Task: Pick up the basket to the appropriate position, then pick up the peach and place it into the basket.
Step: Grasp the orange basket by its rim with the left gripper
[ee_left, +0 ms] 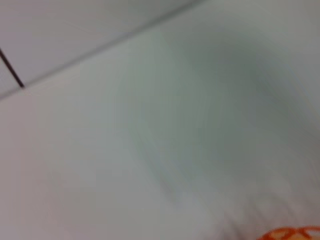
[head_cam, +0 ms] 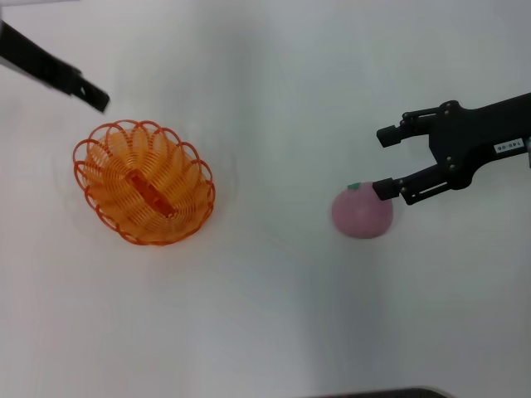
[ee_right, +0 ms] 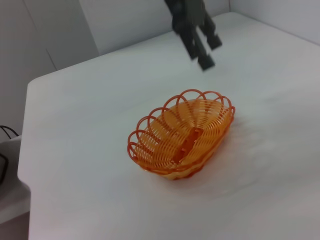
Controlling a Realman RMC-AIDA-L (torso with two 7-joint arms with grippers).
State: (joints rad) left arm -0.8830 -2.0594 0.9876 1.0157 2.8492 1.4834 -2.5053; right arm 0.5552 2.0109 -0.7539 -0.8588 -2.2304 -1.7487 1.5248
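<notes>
L gripper [head_cam: 98, 99]: far-left, above the counter [head_cam: 274, 315], just beyond basket's far rim, not touching it. Fingers look spread apart w/ nothing between, going by the R wrist view [ee_right: 202, 50].
Basket [head_cam: 143, 182]: orange wire oval, sits flat on counter, left-centre, empty. Free of both arms.
Peach [head_cam: 362, 213]: pink, green stem tip up-left, on counter right of centre, well apart from basket.
R gripper [head_cam: 384, 162]: comes in from right, hovers over peach's far side. Fingers spread wide, holding nothing; nearer finger [head_cam: 390, 189] overlaps peach's upper edge in head view; contact or just above, can't tell. Far finger sits beyond the fruit, over bare counter.
Step in hand (my read): L gripper is moving to the basket's rim, basket grasp is next.
How to do the later peach grasp well: shift R gripper toward robot so the fingers straddle peach's widest part, drop lower, close gently; round matte ball could roll if nudged off-centre.
Risk: one finger bumps first, peach scoots away.
</notes>
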